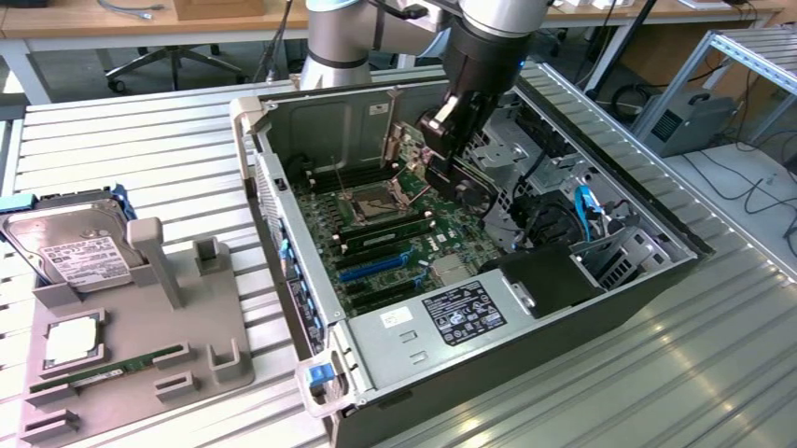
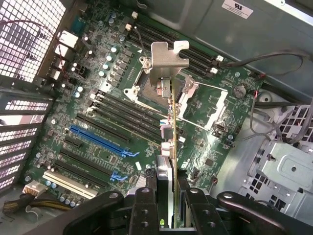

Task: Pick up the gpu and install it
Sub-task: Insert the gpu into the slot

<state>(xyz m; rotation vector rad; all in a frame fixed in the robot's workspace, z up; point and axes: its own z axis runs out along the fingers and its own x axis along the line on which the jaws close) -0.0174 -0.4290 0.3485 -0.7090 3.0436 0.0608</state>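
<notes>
One step done: end effector point(image 2: 170, 201) pinches gpu point(image 2: 171, 132) above motherboard point(image 2: 98, 88); seating, I judge, needs alignment over blue slot point(image 2: 100, 139).

Green motherboard point(image 2: 215, 147) speckled with silver capacitors, with one long slot point(image 2: 100, 139) bright blue, one white slot point(image 2: 68, 183), the rest black. The gpu point(image 2: 172, 122) shows a green edge and silver bracket point(image 2: 168, 61). Silver hard drive point(image 1: 75, 247) with a white label; grey holder tray point(image 1: 187, 317); ribbed silver table point(image 1: 149, 149).

The gpu point(image 2: 168, 73) shows edge-on, so its 2 flat faces are hidden, and the gripper point(image 2: 172, 188) covers its lower end.
</notes>
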